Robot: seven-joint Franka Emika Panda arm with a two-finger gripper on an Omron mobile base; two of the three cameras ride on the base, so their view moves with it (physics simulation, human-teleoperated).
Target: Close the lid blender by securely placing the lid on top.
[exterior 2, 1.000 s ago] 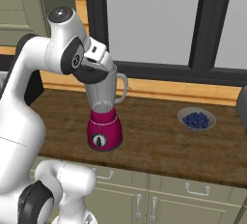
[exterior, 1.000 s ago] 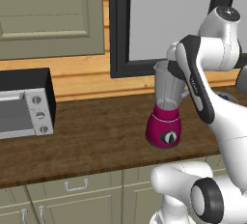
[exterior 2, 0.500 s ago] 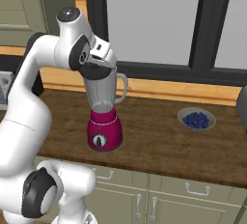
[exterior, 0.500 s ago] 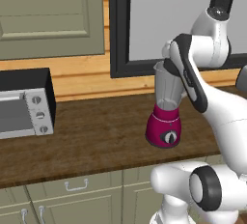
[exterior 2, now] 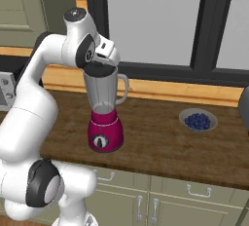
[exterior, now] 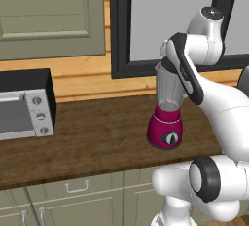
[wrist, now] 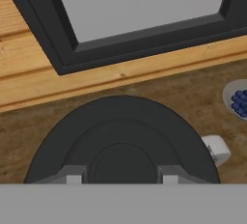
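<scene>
The blender (exterior: 166, 131) (exterior 2: 104, 133), a magenta base with a black dial under a tall clear grey jar, stands on the wooden counter. My gripper (exterior 2: 101, 63) (wrist: 119, 178) sits right on top of the jar's mouth. In the hand view the dark round lid (wrist: 120, 136) lies straight below the hand. My two fingertips (wrist: 72, 178) stand on either side of its raised middle and hold it. The jar's handle (wrist: 215, 149) peeks out from under the lid's right rim. From the base views the lid looks level with the jar's rim, mostly hidden by the hand.
A silver-and-black toaster oven (exterior: 24, 105) stands at the counter's left. A pale bowl of blueberries (exterior 2: 198, 121) (wrist: 237, 100) lies to the blender's right. A dark window frame (wrist: 144, 39) and wooden wall strip run behind. A dark object (exterior 2: 244, 108) shows at the right edge.
The arm has moved the hand and lid forward onto the jar's mouth. The blender has not moved.
</scene>
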